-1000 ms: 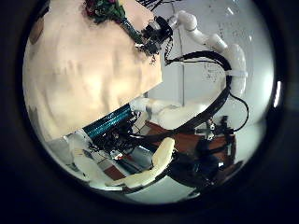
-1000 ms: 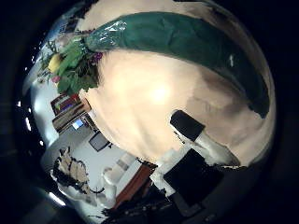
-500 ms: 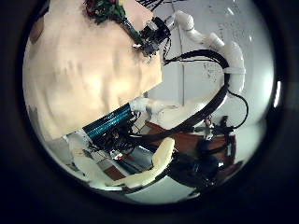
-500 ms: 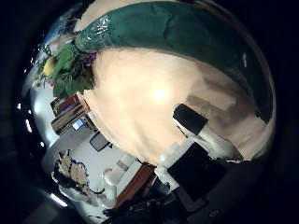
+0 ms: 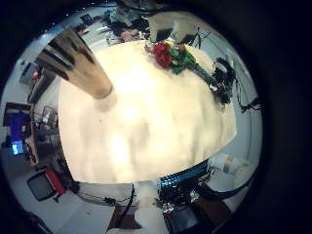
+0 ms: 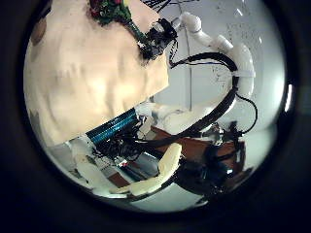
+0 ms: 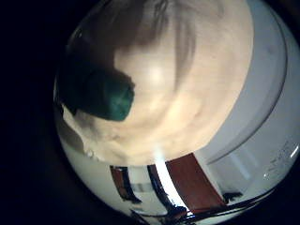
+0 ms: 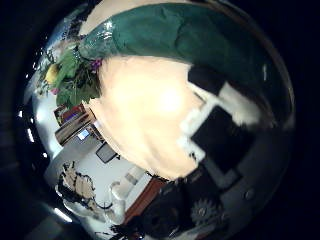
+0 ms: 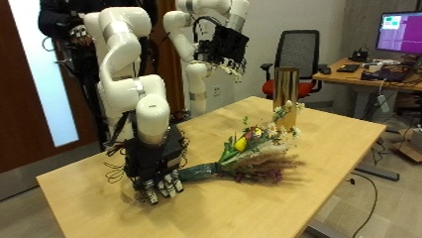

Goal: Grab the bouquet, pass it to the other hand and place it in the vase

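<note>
- The bouquet of red, yellow and purple flowers with a dark green wrapped stem (image 9: 254, 157) lies flat on the light wooden worktop (image 9: 337, 149), flower heads toward the vase.
- The tall cylindrical shiny gold vase (image 9: 286, 94) stands upright near the far edge of the worktop, just beyond the flower heads.
- The right robot hand (image 9: 158, 171) is low over the worktop at the stem end of the bouquet. Its fingers point down, around the wrapped stem end. Whether they have closed on the stem cannot be determined.
- The right thumb side palm view shows the green wrap (image 8: 190, 35) close to the palm, with a black and white finger (image 8: 215, 115) beside it.
- The left robot hand (image 9: 228, 48) is raised well above the worktop, left of the vase in the outside view, fingers relaxed, holding nothing.
</note>
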Robot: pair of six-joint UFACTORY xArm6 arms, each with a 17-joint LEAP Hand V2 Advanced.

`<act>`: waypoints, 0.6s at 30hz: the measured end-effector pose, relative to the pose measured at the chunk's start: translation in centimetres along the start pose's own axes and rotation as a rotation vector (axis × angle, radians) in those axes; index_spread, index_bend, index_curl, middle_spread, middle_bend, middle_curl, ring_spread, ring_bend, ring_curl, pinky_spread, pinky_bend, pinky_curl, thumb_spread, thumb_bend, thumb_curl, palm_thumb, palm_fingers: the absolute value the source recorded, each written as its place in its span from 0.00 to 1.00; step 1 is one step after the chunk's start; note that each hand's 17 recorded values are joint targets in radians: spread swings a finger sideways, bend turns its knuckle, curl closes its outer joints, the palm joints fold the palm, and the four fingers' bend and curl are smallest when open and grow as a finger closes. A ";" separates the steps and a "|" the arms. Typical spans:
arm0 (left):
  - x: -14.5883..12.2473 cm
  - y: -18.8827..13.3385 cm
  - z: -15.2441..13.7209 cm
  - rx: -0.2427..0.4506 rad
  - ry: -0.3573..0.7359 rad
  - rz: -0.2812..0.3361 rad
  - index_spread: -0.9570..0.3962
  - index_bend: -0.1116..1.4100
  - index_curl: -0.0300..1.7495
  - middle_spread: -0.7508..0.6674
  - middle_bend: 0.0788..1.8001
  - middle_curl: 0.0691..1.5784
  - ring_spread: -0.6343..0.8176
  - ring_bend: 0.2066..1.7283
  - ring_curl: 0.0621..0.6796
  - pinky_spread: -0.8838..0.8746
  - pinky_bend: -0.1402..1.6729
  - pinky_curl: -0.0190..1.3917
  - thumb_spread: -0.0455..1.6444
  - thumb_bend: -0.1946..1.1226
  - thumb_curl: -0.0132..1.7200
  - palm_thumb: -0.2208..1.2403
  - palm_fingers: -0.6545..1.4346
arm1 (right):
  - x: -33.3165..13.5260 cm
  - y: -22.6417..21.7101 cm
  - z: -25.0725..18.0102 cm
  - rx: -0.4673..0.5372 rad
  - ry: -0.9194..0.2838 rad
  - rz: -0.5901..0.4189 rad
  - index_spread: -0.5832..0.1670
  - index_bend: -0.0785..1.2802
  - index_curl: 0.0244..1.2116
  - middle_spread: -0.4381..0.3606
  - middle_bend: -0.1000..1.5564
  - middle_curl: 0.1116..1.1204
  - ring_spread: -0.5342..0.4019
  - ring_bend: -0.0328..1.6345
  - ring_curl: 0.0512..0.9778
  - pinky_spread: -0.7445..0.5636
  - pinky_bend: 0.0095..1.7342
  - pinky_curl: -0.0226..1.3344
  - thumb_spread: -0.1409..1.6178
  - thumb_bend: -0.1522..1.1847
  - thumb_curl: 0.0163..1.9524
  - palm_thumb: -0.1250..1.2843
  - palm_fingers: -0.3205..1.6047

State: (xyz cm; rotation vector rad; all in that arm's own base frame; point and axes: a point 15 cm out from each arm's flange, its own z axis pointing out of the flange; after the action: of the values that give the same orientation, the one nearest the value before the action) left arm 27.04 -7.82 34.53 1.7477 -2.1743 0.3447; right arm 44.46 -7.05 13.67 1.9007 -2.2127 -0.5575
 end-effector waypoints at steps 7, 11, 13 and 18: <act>0.0 0.0 -0.1 0.003 -0.001 -0.002 0.94 0.19 0.19 0.91 0.06 0.12 0.88 0.13 0.25 0.84 0.19 0.24 0.47 0.12 0.20 0.29 0.31 | -0.7 -0.8 -1.9 0.075 0.012 -0.018 0.31 0.31 0.34 0.27 0.49 0.43 0.24 0.64 0.33 0.21 0.40 0.25 0.64 0.11 0.21 0.68 0.86; 0.0 0.0 -0.1 0.002 0.000 -0.003 0.94 0.19 0.19 0.91 0.06 0.12 0.88 0.13 0.25 0.84 0.19 0.24 0.47 0.12 0.20 0.29 0.31 | -1.3 -0.5 -3.5 0.110 0.016 -0.030 0.26 0.51 0.47 0.24 0.60 0.52 0.27 0.71 0.41 0.19 0.55 0.33 0.63 0.11 0.22 0.73 0.88; 0.0 0.0 -0.1 0.003 -0.001 -0.003 0.94 0.19 0.19 0.91 0.06 0.12 0.88 0.13 0.25 0.84 0.19 0.24 0.47 0.12 0.20 0.29 0.31 | -1.4 -0.2 -5.0 0.141 0.017 -0.032 0.26 0.62 0.56 0.24 0.67 0.59 0.29 0.76 0.46 0.23 0.65 0.39 0.61 0.11 0.23 0.78 0.84; 0.0 0.0 -0.1 0.002 0.000 -0.003 0.94 0.19 0.19 0.91 0.06 0.12 0.88 0.13 0.24 0.84 0.19 0.24 0.47 0.12 0.20 0.29 0.31 | -2.6 1.1 -9.0 0.224 -0.024 -0.038 0.28 0.73 0.67 0.27 0.76 0.68 0.32 0.83 0.54 0.31 0.75 0.46 0.60 0.12 0.26 0.87 0.78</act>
State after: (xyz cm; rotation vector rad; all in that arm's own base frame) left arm 27.03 -7.75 34.61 1.7520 -2.1720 0.3461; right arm 47.21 -5.94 22.56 2.0555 -2.3461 -0.3518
